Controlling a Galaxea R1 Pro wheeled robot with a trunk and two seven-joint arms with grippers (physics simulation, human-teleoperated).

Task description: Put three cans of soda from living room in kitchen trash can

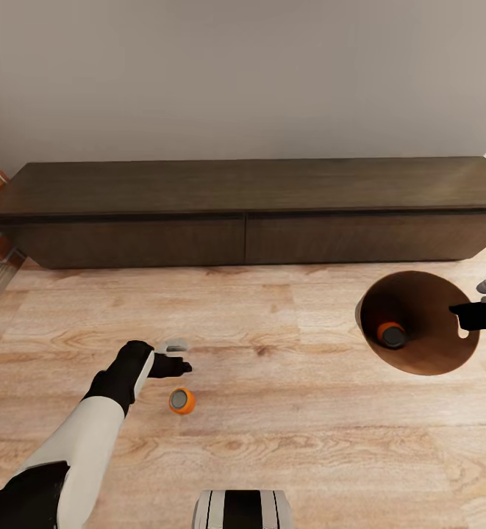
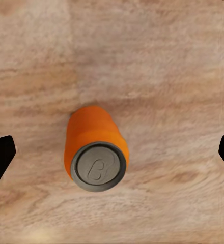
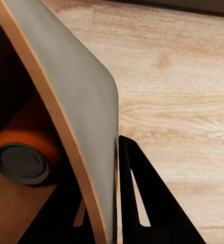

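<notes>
Left end effector [image 2: 112, 152] hangs spread wide over an upright orange soda can with grey metal top [image 2: 95, 150]; right end effector [image 3: 104, 203] pinches the grey tapered bin's wall [image 3: 79, 96], a second orange can [image 3: 28, 147] inside.

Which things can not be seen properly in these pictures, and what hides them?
- Right end effector, head view: cut by the picture edge; bin wall covers its grip in the right wrist view.
- Orange can in the bin: lower body hidden by the bin.
- Left end effector fingertips, left wrist view: cut by both edges.

orange soda cans: 2 [image 1: 181, 400] [image 1: 392, 334] | trash can: 1 [image 1: 448, 360] | dark cabinet: 1 [image 1: 243, 209]
</notes>
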